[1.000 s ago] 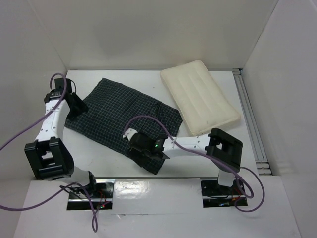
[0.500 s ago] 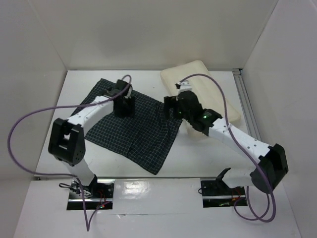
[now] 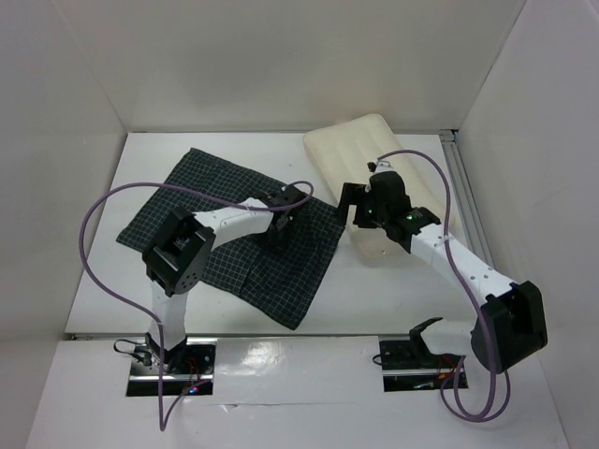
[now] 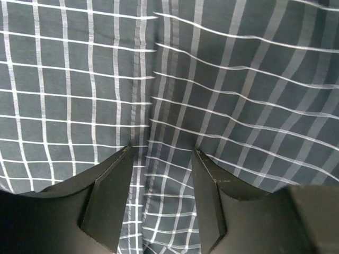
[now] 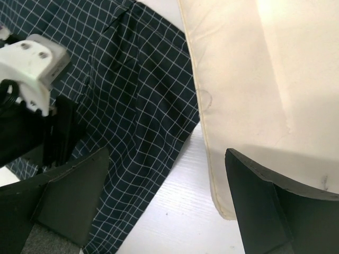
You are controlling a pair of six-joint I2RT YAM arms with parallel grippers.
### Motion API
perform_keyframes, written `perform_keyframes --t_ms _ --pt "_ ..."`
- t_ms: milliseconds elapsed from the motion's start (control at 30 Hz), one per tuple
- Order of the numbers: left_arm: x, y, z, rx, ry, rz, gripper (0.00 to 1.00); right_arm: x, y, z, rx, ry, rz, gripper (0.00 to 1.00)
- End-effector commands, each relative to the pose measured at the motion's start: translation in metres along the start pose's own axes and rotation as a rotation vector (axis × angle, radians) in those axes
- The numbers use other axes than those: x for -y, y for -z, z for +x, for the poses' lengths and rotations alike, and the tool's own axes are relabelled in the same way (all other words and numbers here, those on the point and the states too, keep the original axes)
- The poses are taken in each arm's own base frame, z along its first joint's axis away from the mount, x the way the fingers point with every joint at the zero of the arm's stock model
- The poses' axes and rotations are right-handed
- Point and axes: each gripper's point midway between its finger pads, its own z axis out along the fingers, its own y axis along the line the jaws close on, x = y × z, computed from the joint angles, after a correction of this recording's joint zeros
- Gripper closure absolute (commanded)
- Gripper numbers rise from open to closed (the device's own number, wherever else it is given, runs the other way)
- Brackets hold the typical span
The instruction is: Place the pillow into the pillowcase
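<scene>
Pillowcase (image 3: 281, 271) lies flat directly beneath the left pincer (image 4: 161, 151), whose jaws stand partly apart astride a raised crease in the cloth, not closed on it. Right pincer (image 5: 165, 153) hangs wide open and empty. Pillow (image 5: 249, 79) lies under its right finger, the pillowcase's edge under its left, bare table (image 5: 175, 211) between.
</scene>
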Motion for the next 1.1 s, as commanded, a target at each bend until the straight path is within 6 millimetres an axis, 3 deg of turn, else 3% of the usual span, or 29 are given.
perform_keyframes --t_ms 0,267,600,633,833,1067 --pt "-0.017 0.002 -0.008 0.031 0.003 -0.124 0.40 -0.005 -0.001 -0.004 0.003 -0.009 -0.037 0.03" --pt "-0.029 0.004 -0.012 0.046 0.007 -0.195 0.42 -0.003 -0.010 0.007 -0.032 -0.009 -0.043 0.03" --pt "-0.023 -0.014 0.008 -0.039 -0.039 -0.175 0.39 -0.007 -0.016 0.012 -0.052 0.013 -0.042 0.03" --pt "-0.023 -0.014 0.008 -0.039 -0.040 -0.175 0.43 -0.008 -0.018 0.019 -0.070 0.034 -0.037 0.03" --pt "-0.030 -0.012 0.007 -0.045 -0.030 -0.224 0.60 -0.014 -0.023 0.013 -0.061 0.041 -0.038 0.02" --pt "-0.033 0.007 -0.010 -0.004 0.003 -0.230 0.63 -0.010 -0.029 0.007 -0.050 0.078 0.002 0.02"
